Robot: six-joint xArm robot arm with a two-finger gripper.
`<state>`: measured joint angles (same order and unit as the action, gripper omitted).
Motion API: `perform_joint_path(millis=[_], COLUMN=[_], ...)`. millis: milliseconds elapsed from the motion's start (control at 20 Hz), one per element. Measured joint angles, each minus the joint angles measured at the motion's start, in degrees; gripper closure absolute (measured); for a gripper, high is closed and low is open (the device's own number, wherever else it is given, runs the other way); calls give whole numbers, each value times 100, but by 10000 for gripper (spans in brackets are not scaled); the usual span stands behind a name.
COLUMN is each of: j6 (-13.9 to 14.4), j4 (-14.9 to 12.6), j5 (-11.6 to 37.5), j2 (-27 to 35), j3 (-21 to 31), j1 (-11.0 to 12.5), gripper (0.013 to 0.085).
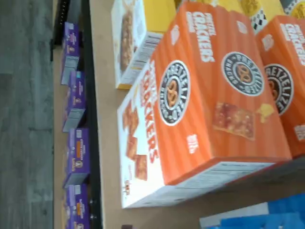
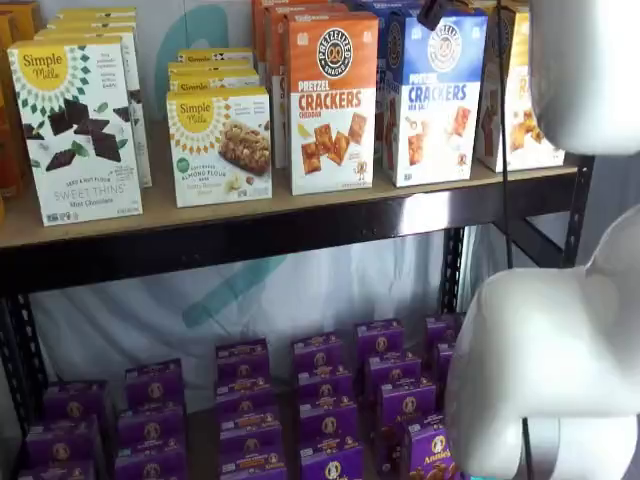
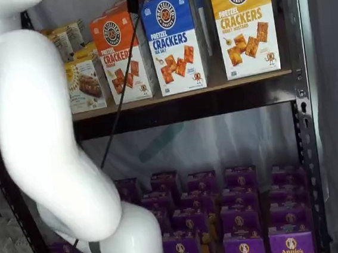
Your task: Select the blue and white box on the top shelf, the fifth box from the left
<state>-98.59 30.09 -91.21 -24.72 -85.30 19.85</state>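
Blue and white box (image 1: 257, 217) cut off in wrist view; gripper (image 2: 432, 12) cropped at 12 o'clock, fingers unreadable.

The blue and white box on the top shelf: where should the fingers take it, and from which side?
Grip the blue and white box near its top edge, coming from the front above it: it stands upright at the top shelf edge, with the orange box close beside it. Gripper state unclear.

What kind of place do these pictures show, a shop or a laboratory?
Probably a mock shop set up for robot trials. Boxed snacks, such as the blue and white box, stand in rows on the top shelf of a black metal rack, purple boxes below, a plain sheet behind.
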Motion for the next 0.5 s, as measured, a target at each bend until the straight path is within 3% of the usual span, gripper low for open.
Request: perform_joint_path(millis=[200,500], j6=[-41,-170], j4=[-134,-401], j5=[341,471], j2=[181,440], j3=[-5,-82], j1=[-117,-181], gripper=[130,130])
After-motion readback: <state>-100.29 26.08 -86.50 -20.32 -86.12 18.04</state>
